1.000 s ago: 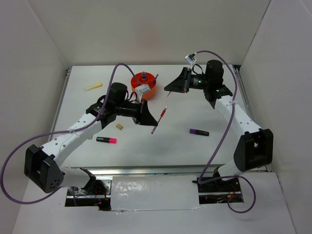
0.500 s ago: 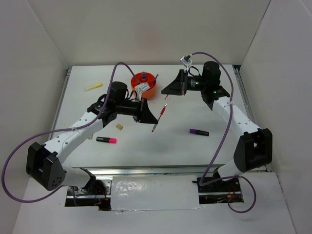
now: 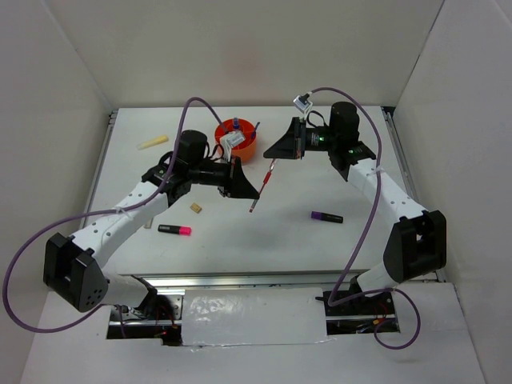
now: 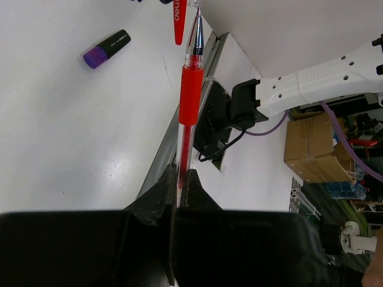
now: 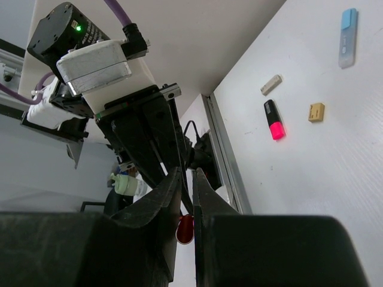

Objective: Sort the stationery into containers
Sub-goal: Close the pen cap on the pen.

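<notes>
Red pen (image 4: 190,95): lower end sticking out past left gripper (image 4: 181,173) fingers. Right wrist view: only small red bit shows. Orange pot (image 3: 250,146) partly behind left arm; things inside too small to tell.

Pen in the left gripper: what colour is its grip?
The pen is red at the grip, clear-barrelled; left wrist view shows it best.

far centre of surface (image 3: 280,240): pot (image 3: 247,151) | far left: stick (image 3: 153,142) | near left: highlighter (image 3: 174,230), eraser (image 3: 195,209) just behind | near right: marker (image 3: 326,217) | middle, above surface: pen (image 3: 262,186) between left end effector (image 3: 254,195) and right end effector (image 3: 272,158)
</notes>
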